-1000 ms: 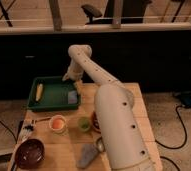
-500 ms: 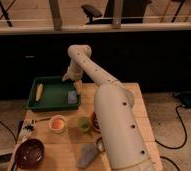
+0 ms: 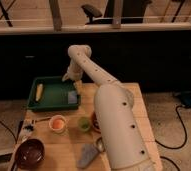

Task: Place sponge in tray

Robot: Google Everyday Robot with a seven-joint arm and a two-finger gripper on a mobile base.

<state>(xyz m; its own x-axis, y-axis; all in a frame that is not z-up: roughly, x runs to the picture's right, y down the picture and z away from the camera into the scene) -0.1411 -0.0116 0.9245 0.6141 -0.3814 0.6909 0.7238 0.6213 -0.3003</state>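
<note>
dim office floor behind, with a black swivel chair (image 3: 91, 10) past a rail and a dark low wall at the back. a pale wooden table (image 3: 64, 141) fills the foreground, and the robot's thick white arm (image 3: 116, 125) reaches across it toward the far left corner.

the dark green rectangular plastic tray with a raised rim (image 3: 53, 79) sits at that corner. the small pale grey-blue rectangular sponge (image 3: 72, 97) lies inside it, against the right near corner. a long yellow corn-like piece (image 3: 39, 91) lies along the tray's left side. the gripper (image 3: 74, 83) hangs just above the sponge, over the tray's right edge. it is open and has let go, but i cannot tell whether it touches the sponge.

over the last second almost nothing has shifted: the arm's pose and the sponge's spot in the tray look the same. judging by that, the sponge is already resting on the tray floor and the placing is done or nearly so, with only retreat possibly left.

nearer the camera stand a small orange cup (image 3: 57, 123), a small green cup (image 3: 84, 123), a round dark maroon bowl (image 3: 30, 152) and a lumpy grey cloth (image 3: 87, 154).

no brand, label or writing can be read anywhere.
</note>
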